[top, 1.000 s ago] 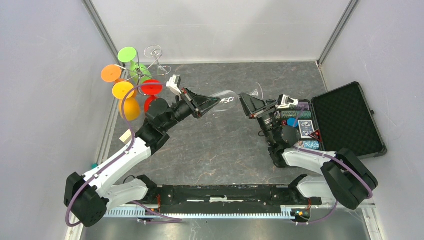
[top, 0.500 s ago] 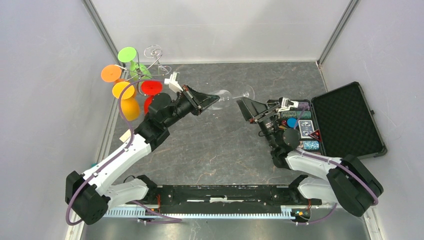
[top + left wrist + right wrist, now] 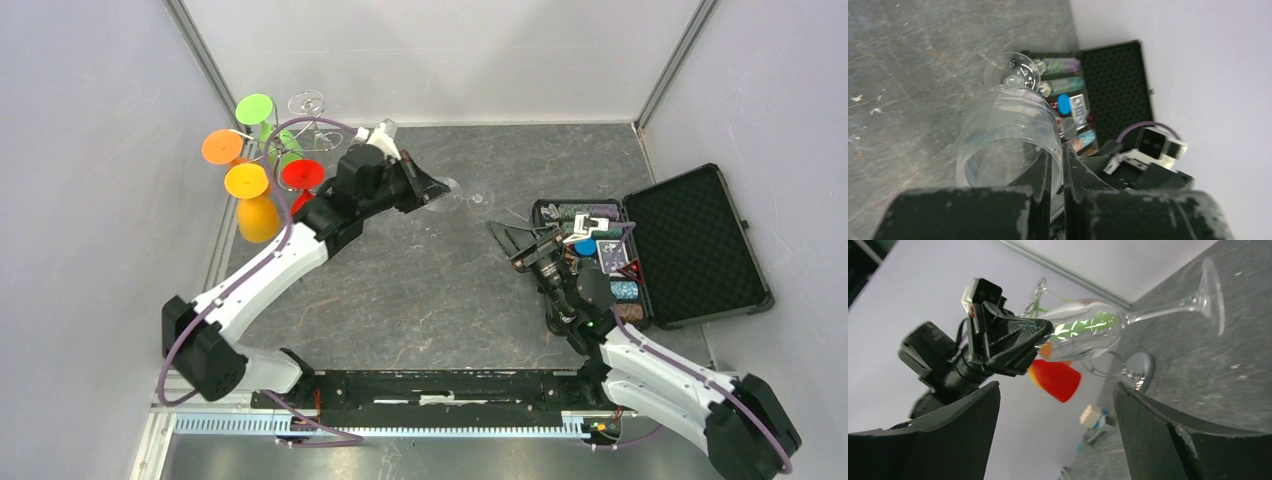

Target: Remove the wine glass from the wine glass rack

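My left gripper (image 3: 422, 190) is shut on the rim of a clear wine glass (image 3: 445, 188), one finger inside the bowl and one outside, as the left wrist view (image 3: 1063, 165) shows. The glass (image 3: 1008, 130) lies almost level over the table, its foot pointing away from the gripper. In the right wrist view the glass (image 3: 1088, 332) hangs in front of the left gripper (image 3: 1040, 332). The wine glass rack (image 3: 318, 138), a silver wire tree, stands at the back left, behind the left arm. My right gripper (image 3: 515, 240) is open and empty.
The rack holds a green glass (image 3: 254, 108), an orange one (image 3: 222, 146), a yellow one (image 3: 246, 182), a red one (image 3: 302, 175) and a clear one (image 3: 306, 102). An open black case (image 3: 690, 245) with chips and cards lies at the right. The rack's shiny base (image 3: 1140, 370) shows in the right wrist view.
My left arm has come down a little with the glass. My right gripper has drawn back from the glass's foot towards the near side.
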You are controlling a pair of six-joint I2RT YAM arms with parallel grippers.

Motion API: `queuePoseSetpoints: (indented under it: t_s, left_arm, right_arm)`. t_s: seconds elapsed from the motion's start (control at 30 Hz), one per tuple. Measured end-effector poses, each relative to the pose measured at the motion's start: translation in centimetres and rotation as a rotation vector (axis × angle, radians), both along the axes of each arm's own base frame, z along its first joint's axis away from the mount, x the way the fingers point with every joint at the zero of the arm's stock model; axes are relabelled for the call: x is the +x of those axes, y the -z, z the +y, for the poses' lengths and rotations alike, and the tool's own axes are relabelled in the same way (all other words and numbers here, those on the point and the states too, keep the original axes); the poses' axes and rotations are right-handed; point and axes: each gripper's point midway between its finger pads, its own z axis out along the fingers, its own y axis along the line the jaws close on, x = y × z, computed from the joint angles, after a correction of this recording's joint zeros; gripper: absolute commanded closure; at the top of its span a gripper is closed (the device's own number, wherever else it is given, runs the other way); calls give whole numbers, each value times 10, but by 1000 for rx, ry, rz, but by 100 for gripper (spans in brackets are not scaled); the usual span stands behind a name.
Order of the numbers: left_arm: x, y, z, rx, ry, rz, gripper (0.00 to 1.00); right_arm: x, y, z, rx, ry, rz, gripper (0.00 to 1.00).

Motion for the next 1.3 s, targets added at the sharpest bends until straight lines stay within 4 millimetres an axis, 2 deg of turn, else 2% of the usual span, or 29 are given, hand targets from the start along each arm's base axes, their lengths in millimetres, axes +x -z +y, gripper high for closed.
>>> queuePoseSetpoints:
  t_s: [0.17,0.3,0.47,0.63,0.77,1.0,1.1,1.3]
  left_arm:
    - [14,26,-21,186,34,36,98]
    - [25,35,-45,329,81,35,98]
    - [44,45,-71,468,137,36,98]
    - [68,69,-79,597,137,56,98]
    - [76,93,-83,662,159,88,98]
    - [83,128,-95,717,206,126,98]
    - [84,128,-99,714,213,115,97]
    - [88,127,-104,716,220,100,81]
  right_arm:
    - [8,18,-24,-237,157,-3,13]
    - [16,18,-50,-451,301,-19,13]
    - [15,20,-86,-653,441,-22,13]
    - [8,36,-116,-812,528,9,13]
    - [2,43,-135,-895,584,32,13]
    - [-5,48,-157,-974,645,59,12]
    - [-6,52,-161,-1005,650,72,12]
    - [-8,57,-166,-1046,661,84,12]
